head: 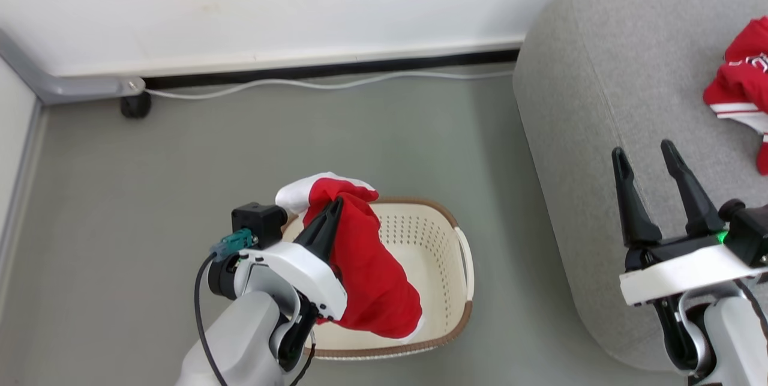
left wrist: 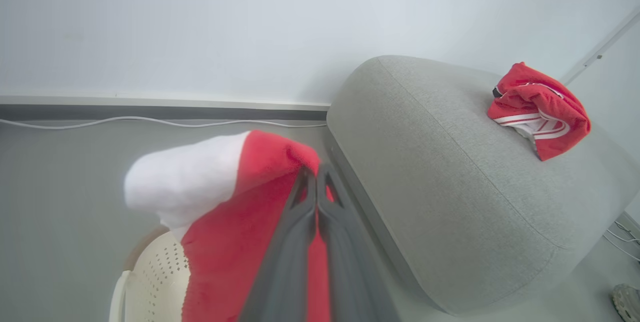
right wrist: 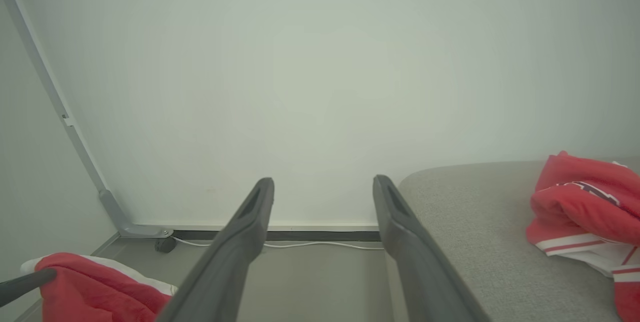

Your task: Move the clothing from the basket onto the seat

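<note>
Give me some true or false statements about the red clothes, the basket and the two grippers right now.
The left gripper is shut on a red fabric garment with white trim. True.
The right gripper holds a garment. False: the right gripper is open and empty.
A red garment with white stripes lies on the large grey fabric sofa. True.
The held garment rests on the sofa. False: it hangs over the cream perforated plastic basket.

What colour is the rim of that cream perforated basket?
Brown rim; clearest in the head view.
</note>
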Tool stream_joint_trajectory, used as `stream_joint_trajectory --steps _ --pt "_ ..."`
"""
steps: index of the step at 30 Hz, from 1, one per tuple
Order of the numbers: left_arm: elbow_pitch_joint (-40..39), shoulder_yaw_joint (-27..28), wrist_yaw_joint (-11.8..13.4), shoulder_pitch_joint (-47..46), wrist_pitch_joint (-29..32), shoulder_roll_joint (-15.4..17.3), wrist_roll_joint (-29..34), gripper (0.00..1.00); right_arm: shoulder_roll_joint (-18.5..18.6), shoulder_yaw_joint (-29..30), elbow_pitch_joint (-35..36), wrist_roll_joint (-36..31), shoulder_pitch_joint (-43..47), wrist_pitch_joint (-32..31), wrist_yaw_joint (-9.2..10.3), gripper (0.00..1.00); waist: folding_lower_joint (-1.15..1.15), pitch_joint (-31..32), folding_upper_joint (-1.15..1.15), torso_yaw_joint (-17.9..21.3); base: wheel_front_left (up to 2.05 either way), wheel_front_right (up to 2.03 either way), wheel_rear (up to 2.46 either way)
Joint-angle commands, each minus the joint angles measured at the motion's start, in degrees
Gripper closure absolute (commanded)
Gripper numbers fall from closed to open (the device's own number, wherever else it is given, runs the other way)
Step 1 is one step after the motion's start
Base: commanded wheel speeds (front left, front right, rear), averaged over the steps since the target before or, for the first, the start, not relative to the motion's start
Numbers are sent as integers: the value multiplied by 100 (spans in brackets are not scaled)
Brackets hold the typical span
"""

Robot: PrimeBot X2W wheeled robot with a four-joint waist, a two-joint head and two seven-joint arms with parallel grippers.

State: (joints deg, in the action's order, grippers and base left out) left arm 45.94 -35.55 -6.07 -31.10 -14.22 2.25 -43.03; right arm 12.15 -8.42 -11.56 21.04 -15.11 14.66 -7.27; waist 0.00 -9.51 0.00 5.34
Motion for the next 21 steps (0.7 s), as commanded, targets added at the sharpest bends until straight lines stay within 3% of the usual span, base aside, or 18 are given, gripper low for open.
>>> stream_joint_trajectory --steps 1,11,21 --pt "-204 226 -58 6 -77 63 98 100 32 -70 103 -34 68 34 -22 0 0 234 0 -124 0 0 0" --pt "-974 657 -105 423 -77 173 640 100 -51 -65 -78 -121 374 34 -22 0 0 748 0 -263 0 0 0" --pt "-1633 778 -117 294 -77 468 882 100 -144 -70 -174 -177 489 34 -22 0 0 860 0 -285 0 0 0"
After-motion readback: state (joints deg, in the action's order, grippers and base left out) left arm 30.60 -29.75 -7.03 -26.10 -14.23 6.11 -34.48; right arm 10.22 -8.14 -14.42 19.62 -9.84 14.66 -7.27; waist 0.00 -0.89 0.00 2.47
